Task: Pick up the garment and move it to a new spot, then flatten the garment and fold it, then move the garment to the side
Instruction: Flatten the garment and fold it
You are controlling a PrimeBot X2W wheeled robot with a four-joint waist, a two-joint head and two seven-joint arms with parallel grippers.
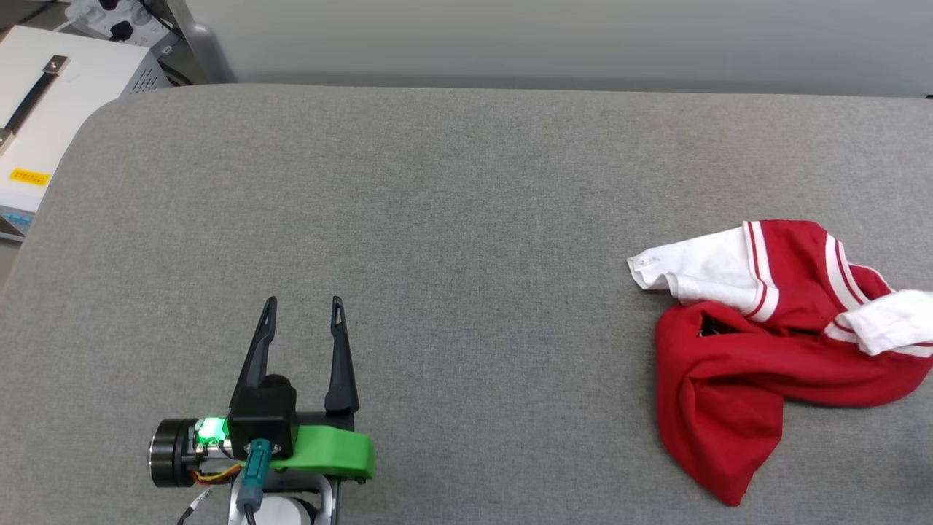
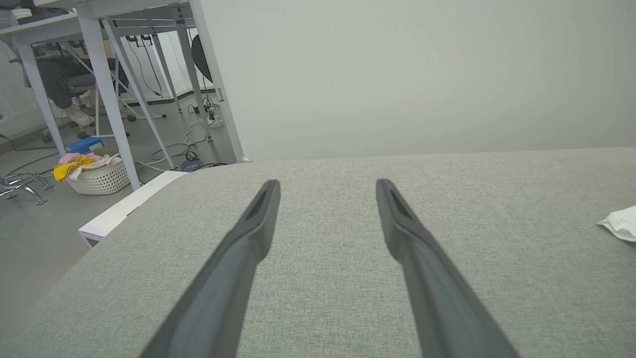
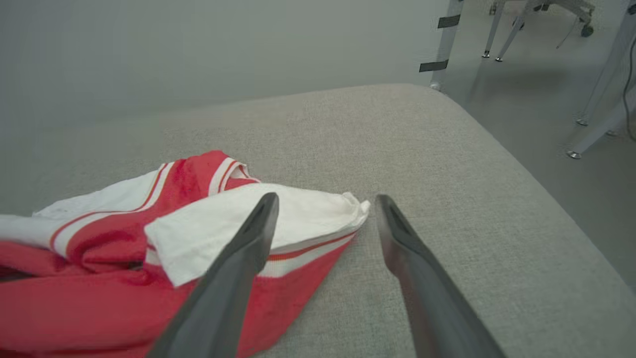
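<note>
The garment (image 1: 758, 343), a red T-shirt with white sleeves and striped trim, lies crumpled on the grey padded table (image 1: 452, 219) at the right. My left gripper (image 1: 303, 302) stands open at the lower left, far from the cloth, nothing between its fingers. In the left wrist view the left gripper (image 2: 328, 185) points across bare table, with a white sleeve tip (image 2: 621, 223) at the right edge. In the right wrist view my right gripper (image 3: 323, 199) is open just over the garment (image 3: 149, 248); its left finger (image 3: 248, 238) crosses a white sleeve (image 3: 308, 214) and holds nothing.
A white equipment case (image 1: 51, 109) stands off the table's far left corner. The left wrist view shows table legs (image 2: 107, 94), cables and a laundry basket (image 2: 97, 176) on the floor. Metal legs (image 3: 606, 94) stand on the floor beyond the table's rounded right end (image 3: 546, 199).
</note>
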